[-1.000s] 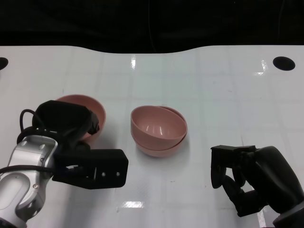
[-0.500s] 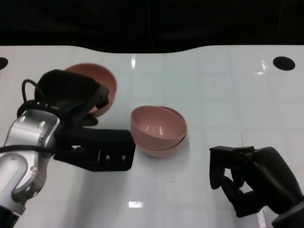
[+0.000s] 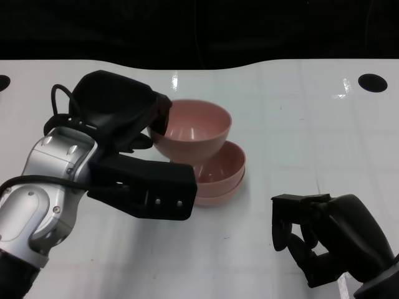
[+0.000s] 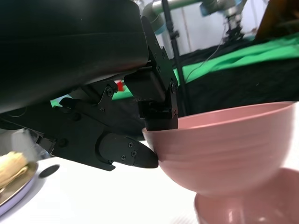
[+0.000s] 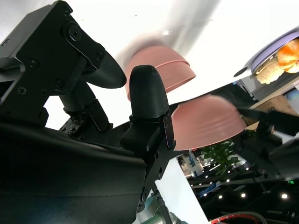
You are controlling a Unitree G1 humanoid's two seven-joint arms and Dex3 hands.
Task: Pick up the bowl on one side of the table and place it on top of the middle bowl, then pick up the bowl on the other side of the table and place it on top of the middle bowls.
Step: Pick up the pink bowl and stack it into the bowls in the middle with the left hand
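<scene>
My left hand grips a pink bowl by its near rim and holds it in the air, just above the two stacked pink bowls in the middle of the table. The left wrist view shows fingers clamped on that bowl's rim, with the stack right below it. My right hand hovers low at the near right with its fingers curled in and nothing in them. In the right wrist view the held bowl appears blurred and apart from the stack.
The white table has a dark hole at the far right and another at the far left edge. A plate of food stands to one side in the left wrist view.
My left hand has lifted the pink bowl from the table's left side and carried it to the right, over the middle stack. The right hand has barely moved.
</scene>
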